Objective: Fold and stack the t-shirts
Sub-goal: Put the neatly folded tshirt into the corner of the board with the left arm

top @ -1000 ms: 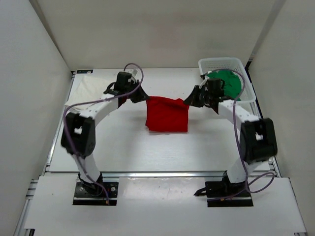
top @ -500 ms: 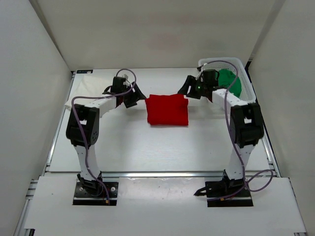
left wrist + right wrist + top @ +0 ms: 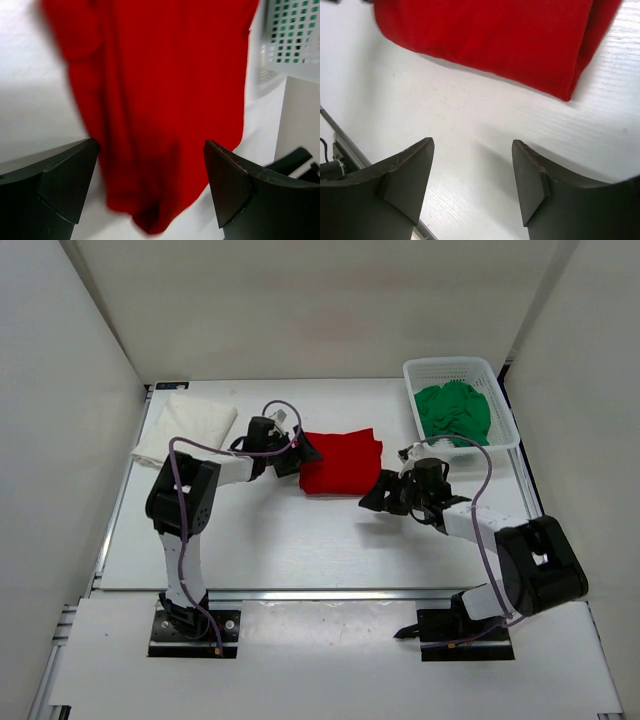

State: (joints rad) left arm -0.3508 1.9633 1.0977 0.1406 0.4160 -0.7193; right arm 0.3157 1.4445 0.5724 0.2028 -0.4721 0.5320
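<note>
The folded red t-shirt [image 3: 340, 462] is lying mid-worktop, gripped by neither hand. The left hand [image 3: 303, 454] is gaping at its left edge and the right hand [image 3: 375, 498] is gaping near its front corner, probably leaving it free for stacking on the white t-shirt [image 3: 185, 430].

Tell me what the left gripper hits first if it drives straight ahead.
The red shirt. The left gripper points right at its edge, jaws open, and cloth fills the wrist view ahead. Contact looks close, though depth is unclear.

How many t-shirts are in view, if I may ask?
3: white t-shirt far left, red t-shirt mid-table, green t-shirt in the basket, possibly hiding more.
</note>
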